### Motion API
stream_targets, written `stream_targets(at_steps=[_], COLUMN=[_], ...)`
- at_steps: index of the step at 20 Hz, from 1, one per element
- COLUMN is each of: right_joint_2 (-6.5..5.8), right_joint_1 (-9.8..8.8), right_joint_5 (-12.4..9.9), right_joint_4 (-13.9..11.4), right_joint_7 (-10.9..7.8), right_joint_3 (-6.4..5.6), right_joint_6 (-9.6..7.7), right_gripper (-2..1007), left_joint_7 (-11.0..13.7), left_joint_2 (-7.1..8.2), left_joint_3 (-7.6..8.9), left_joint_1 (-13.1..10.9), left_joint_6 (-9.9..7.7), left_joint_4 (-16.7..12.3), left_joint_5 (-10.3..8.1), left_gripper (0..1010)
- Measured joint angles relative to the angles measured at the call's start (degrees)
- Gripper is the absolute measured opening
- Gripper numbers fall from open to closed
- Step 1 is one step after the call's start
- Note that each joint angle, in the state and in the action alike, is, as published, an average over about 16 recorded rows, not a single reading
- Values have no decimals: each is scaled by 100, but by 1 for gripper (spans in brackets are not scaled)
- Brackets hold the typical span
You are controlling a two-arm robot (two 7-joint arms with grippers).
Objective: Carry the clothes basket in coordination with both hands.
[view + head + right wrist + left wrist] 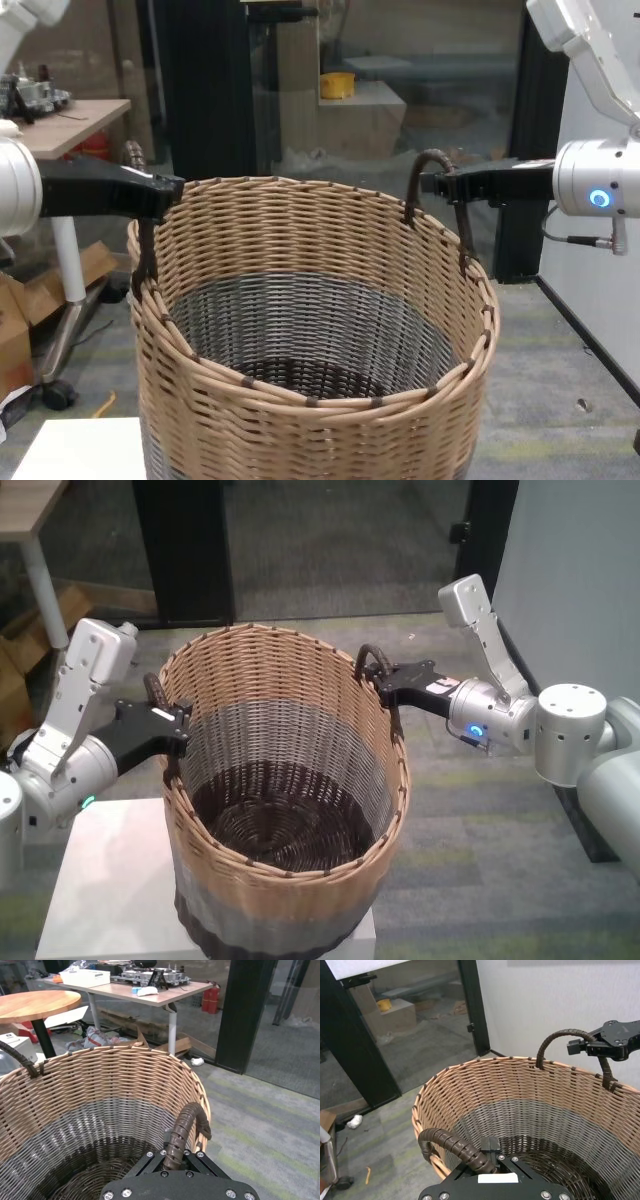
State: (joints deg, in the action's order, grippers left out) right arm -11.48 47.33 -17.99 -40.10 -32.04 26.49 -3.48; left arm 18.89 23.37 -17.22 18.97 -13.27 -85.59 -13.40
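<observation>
The clothes basket [280, 890] is a large round wicker one with a tan top band, a grey middle and a dark base. It is upright over a white table [110, 880]. My left gripper [178, 725] is shut on its left loop handle [155, 692], which the left wrist view shows as a dark wrapped handle [450, 1142] running between the fingers. My right gripper [385, 680] is shut on the right loop handle [370, 658], and its wrist view shows that handle [182, 1127] clamped. I cannot tell whether the base touches the table.
A black door frame [185, 550] and glass stand behind the basket. A pale wall [570, 570] is at the right. A wooden table on a white leg [45, 590] and cardboard are at the far left. Grey-green carpet [480, 830] lies to the right.
</observation>
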Motion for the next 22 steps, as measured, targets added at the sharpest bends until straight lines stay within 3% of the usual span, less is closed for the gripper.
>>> stream_targets(at_steps=[9, 22], right_joint_2=[41, 32], right_joint_1=[11, 7], right_joint_5=[33, 23], right_joint_4=[74, 50], right_joint_7=[-36, -20], right_joint_3=[-37, -32], right_joint_6=[9, 3], right_gripper=[19, 19], left_joint_7=[78, 72], left_joint_2=[-1, 6], left_joint_3=[-55, -64], left_joint_1=[6, 11], left_joint_6=[48, 55], left_joint_4=[51, 48], left_joint_5=[127, 133], left_gripper=[1, 1])
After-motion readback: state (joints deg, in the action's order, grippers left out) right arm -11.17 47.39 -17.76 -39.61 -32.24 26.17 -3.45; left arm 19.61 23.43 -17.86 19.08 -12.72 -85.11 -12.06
